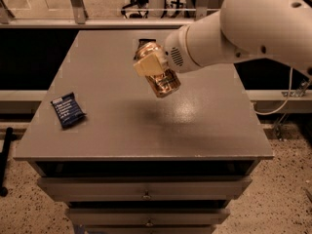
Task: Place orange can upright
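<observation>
Tool clamped on the orange can, which is held in the air over the tabletop middle, nearer the far edge. Can tilted, long axis diagonal: lower end points front-right, upper end far-left. Blue snack bar lies near the left edge.

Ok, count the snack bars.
2. One blue bar near the left edge of the table; one dark bar at the far edge, mostly hidden behind the orange can, which the gripper holds tilted above the table.
</observation>
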You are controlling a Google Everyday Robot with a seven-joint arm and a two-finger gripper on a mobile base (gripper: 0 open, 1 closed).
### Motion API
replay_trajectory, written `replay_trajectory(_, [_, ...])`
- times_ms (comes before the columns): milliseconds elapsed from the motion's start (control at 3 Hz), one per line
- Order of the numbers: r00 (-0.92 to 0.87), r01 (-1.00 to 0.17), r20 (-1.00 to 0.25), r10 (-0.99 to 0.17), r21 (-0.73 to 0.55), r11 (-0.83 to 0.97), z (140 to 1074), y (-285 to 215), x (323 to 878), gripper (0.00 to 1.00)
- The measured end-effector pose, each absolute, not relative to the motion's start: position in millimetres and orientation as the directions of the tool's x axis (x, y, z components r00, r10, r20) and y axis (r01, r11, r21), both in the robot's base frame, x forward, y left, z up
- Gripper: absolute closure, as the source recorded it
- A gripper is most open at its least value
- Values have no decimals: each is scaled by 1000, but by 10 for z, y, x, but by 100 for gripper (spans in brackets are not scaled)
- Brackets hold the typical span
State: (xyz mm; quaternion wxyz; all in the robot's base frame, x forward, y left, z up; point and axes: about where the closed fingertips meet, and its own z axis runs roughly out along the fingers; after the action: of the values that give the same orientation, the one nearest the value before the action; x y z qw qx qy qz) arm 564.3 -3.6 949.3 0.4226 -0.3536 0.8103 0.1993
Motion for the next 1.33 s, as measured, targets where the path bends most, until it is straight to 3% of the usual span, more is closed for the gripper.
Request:
replay_trajectory(333, [-305,-743,-901,-309,22,669,9799,-33,5578,100])
replay_trajectory(667, [-295,-744,-912,-284,33,668,9829,-45,5581,100])
replay_trajectory(1333, [-194,-714,-981,23,157,683,9882,-254,5701,100])
